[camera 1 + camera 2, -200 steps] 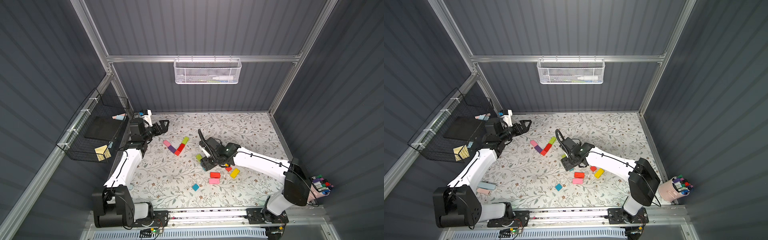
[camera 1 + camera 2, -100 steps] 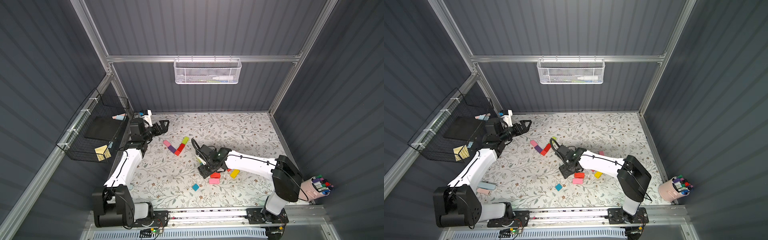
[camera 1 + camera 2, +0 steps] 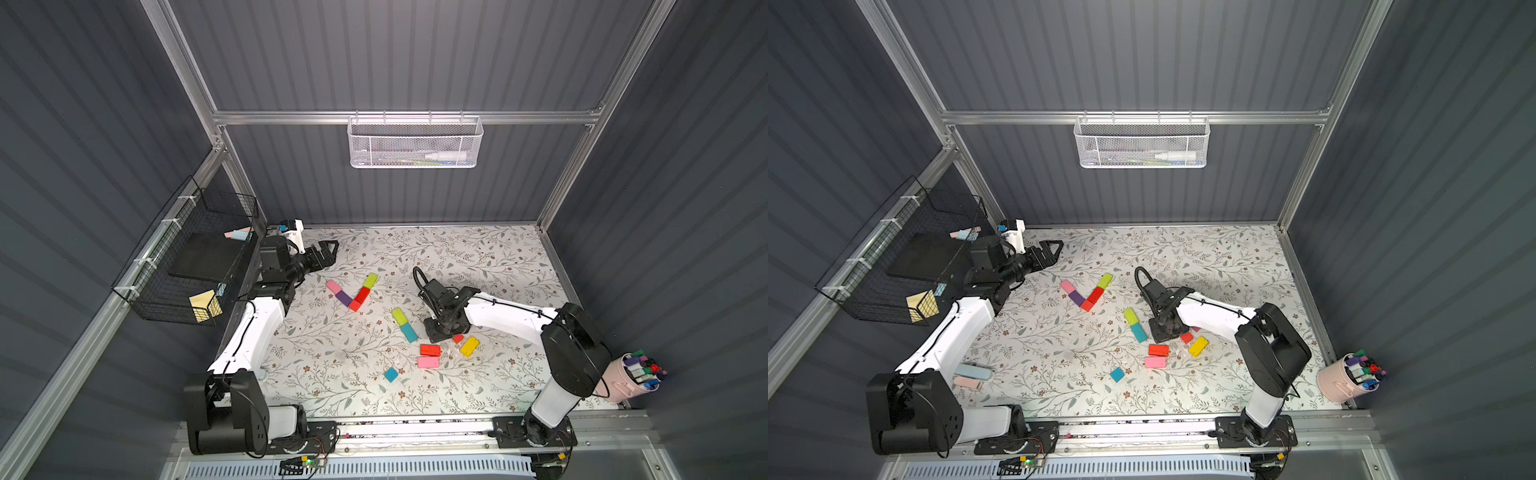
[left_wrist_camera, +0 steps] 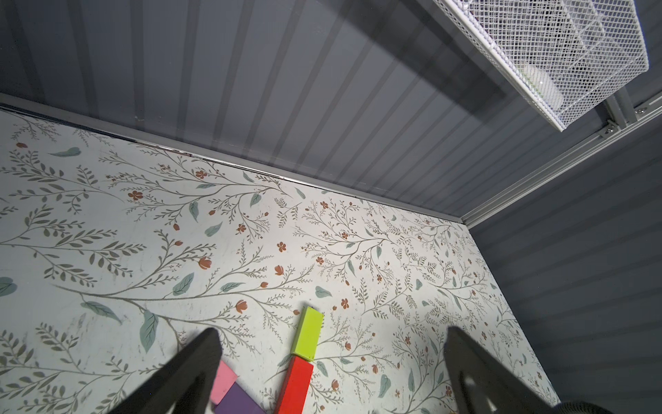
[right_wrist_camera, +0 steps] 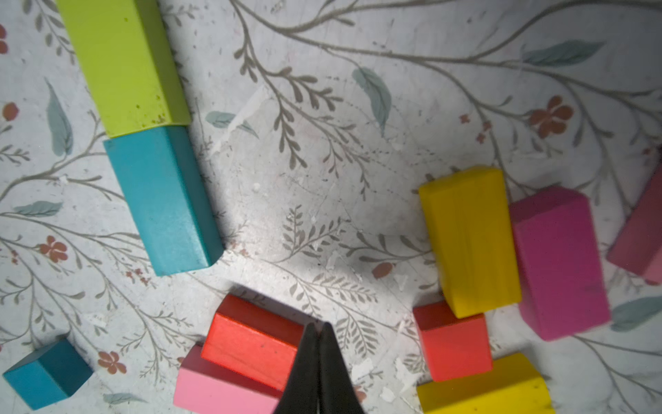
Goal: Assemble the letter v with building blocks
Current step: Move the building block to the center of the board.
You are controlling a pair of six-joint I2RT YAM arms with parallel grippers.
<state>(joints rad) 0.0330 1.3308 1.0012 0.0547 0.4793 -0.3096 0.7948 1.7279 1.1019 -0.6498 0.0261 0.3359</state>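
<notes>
Five building blocks form a V point(image 3: 354, 305) point(image 3: 1087, 304) left of centre: pink point(image 3: 333, 286), purple point(image 3: 344, 297), a red corner, red point(image 4: 295, 385) and lime point(image 4: 308, 333). Loose blocks lie right of it: lime point(image 5: 123, 64) end to end with teal point(image 5: 163, 200), red point(image 5: 250, 344) beside pink point(image 5: 218, 394), a small teal one point(image 3: 390, 374), yellow point(image 5: 469, 240), magenta point(image 5: 560, 261) and a small red one point(image 5: 453, 342). My right gripper point(image 5: 318, 326) point(image 3: 436, 332) hangs low over these, shut and empty. My left gripper point(image 4: 331, 333) point(image 3: 328, 253) is open, back left of the V.
A pink cup of markers point(image 3: 636, 374) stands at the front right corner. A black wire basket point(image 3: 187, 266) hangs on the left wall and a white mesh basket point(image 3: 415, 143) on the back wall. Pastel oblong cases point(image 3: 973, 376) lie by the left arm's base.
My right gripper's jaws have closed on nothing, and it has shifted right, uncovering the lime and teal pair. The left arm has not moved.
</notes>
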